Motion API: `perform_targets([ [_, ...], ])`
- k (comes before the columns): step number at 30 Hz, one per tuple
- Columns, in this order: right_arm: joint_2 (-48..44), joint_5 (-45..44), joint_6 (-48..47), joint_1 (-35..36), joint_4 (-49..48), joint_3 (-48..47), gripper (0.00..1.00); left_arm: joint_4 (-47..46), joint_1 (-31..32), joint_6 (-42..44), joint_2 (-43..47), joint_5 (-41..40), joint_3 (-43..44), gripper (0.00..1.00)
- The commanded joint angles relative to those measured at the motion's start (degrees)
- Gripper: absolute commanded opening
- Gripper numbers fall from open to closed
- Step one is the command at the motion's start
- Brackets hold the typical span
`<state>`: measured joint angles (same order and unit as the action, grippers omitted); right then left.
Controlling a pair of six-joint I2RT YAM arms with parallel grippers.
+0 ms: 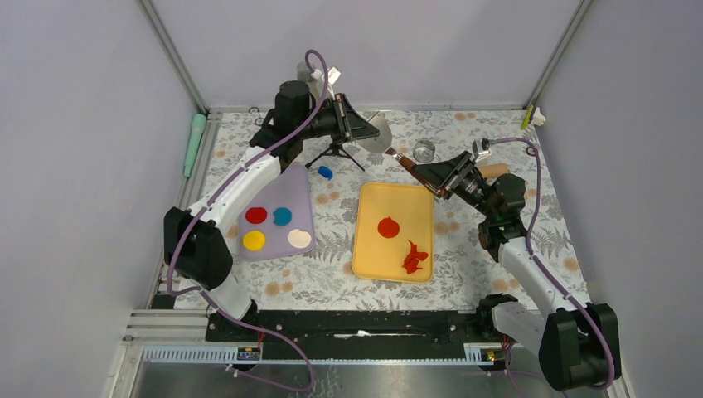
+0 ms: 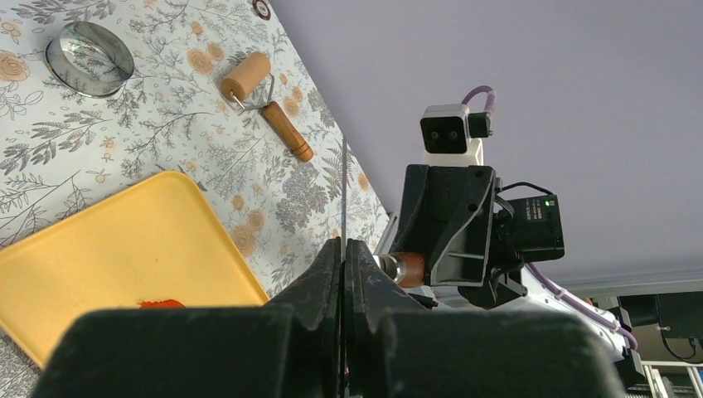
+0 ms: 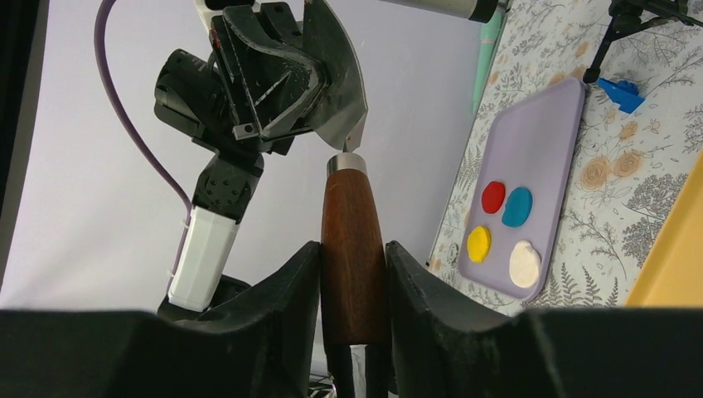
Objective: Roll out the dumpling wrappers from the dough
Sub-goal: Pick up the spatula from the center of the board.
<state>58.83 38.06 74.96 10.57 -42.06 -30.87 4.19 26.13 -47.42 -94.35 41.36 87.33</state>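
Left pincer (image 2: 342, 249): jaws closed flat on the thin metal blade (image 3: 344, 83) of a bladed tool (image 1: 380, 133), which is held raised above the far part of the table (image 1: 464, 274). Right pincer (image 3: 352, 257): both fingers pressed against the tool's wooden handle (image 3: 351, 211), gripping it.

One dumpling wrapper (image 1: 388, 226), a red disc, lies flat on the yellow tray (image 1: 369, 265), with red scraps (image 1: 414, 257) near it on the same tray. A second dumpling wrapper (image 1: 256, 215) sits on the purple board (image 1: 294, 186) beside a blue disc (image 1: 282, 216), a yellow disc (image 1: 254, 240) and a cream disc (image 1: 299, 239). Ring cutter (image 1: 424, 150) and roller (image 2: 257, 99) rest on the table beyond the tray
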Motion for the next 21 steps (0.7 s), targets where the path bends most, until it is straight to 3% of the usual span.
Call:
perform_targets([
  [1,0.3,0.1,-0.3,0.5,-2.8,-1.9,0.32,-3.4,0.1,-0.2,1.6,1.0,0.3,0.0],
  [3,0.0,-0.4,-0.2,0.6,-2.7,-1.8,0.07,-3.4,0.1,-0.2,1.6,0.9,0.2,0.0],
  [4,-0.1,-0.8,-0.3,0.5,-2.1,-1.8,0.0,-3.4,0.1,-0.2,1.7,0.9,0.1,0.0],
  [7,-1.2,-3.3,-0.6,0.5,0.3,-1.8,0.0,-3.0,0.1,-0.2,1.7,0.5,-0.3,0.0],
  [8,-1.6,-3.6,-1.2,0.5,1.5,-2.1,0.0,-2.3,0.1,-0.1,1.6,0.1,-0.2,0.12],
  [10,-2.0,-3.4,-4.4,0.4,6.9,-4.7,0.0,0.5,0.1,1.0,1.6,-1.7,0.3,0.48],
  [11,-2.2,-3.4,-7.2,0.1,12.4,-6.8,0.0,3.5,-0.1,2.3,1.7,-2.8,0.9,0.61],
  [14,-2.4,-3.0,-16.0,-2.7,28.9,-13.8,0.0,11.1,-0.9,7.1,2.2,-6.9,3.5,0.75],
  [17,0.9,0.8,-25.9,-7.9,51.1,-22.9,0.0,17.1,-2.2,12.0,4.2,-13.6,4.1,0.82],
  [21,10.8,5.0,-41.8,-12.8,79.2,-35.0,0.0,20.8,-2.9,16.7,7.1,-20.8,1.0,0.83],
])
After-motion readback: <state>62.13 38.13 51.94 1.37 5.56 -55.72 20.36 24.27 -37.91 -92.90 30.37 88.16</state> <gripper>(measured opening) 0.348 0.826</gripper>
